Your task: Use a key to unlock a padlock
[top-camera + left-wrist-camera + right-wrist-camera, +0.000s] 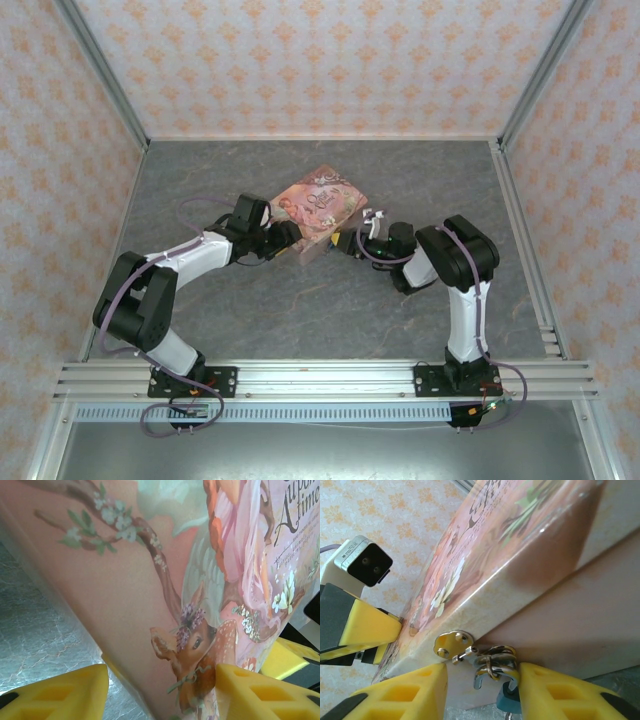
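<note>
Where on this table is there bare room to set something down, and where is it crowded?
Free: the table between the pink box and the back wall; the near stretch ahead of the rail, between left arm and right arm. Crowded: the box's near edge, where left pincer and right pincer flank the padlock.

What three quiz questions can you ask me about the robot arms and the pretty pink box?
1. True or false: the blue-teal padlock hangs at the edge of the pink box, between the yellow fingers of the right tool.
2. What sits between the fingers of the left tool? A. the pink box's edge. B. a cup. C. a sponge.
3. Which animal, wearing flowers on its head, is printed on the box?

Key: 1 true; 2 A; 3 a fawn.
</note>
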